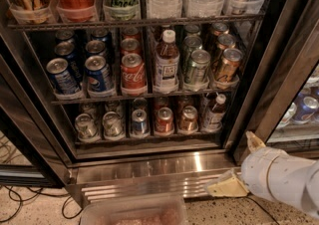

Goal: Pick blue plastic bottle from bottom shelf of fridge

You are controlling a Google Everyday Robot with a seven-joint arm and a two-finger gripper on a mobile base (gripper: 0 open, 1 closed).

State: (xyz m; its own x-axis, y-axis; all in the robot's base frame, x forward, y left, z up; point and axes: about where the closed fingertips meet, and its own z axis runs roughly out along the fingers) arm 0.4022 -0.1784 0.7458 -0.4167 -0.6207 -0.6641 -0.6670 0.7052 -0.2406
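"Blue plastic bottle (215,113): can you reach it?"

"Jaws are spread wide, pale fingers (227,187) well apart to straddle it. My gripper (230,163) hangs low outside the fridge (251,94), by the right end of the steel base (149,167). The bottle stands upright in the rightmost lane of the bottom shelf (149,141), beside the mini cans (188,119). I judge that reachable."
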